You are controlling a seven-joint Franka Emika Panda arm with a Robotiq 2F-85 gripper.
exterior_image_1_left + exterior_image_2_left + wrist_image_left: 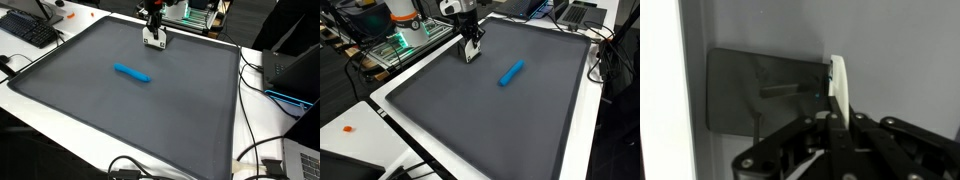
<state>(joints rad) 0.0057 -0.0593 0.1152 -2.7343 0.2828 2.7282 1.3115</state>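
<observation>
Pinching a thin white piece (838, 85), seen edge-on in the wrist view, between the fingers of the gripper (835, 120). Closed onto it from both sides. Poised low at the far rim of the gray mat (180, 110), with a strip of white desk (60, 118) at 9 o'clock in the wrist view. Cannot tell whether touching the mat or just above it.

Well apart from the gripper, at about 7 o'clock in an exterior view: a blue cylinder (132, 73), lying flat near the mat's middle. Same blue cylinder (511, 73) at about 4 o'clock in an exterior view.

Counted: one gripper, one white piece, one blue cylinder, one mat, one desk. Off the mat, one black keyboard (30, 30) and two small orange bits (348, 128).
</observation>
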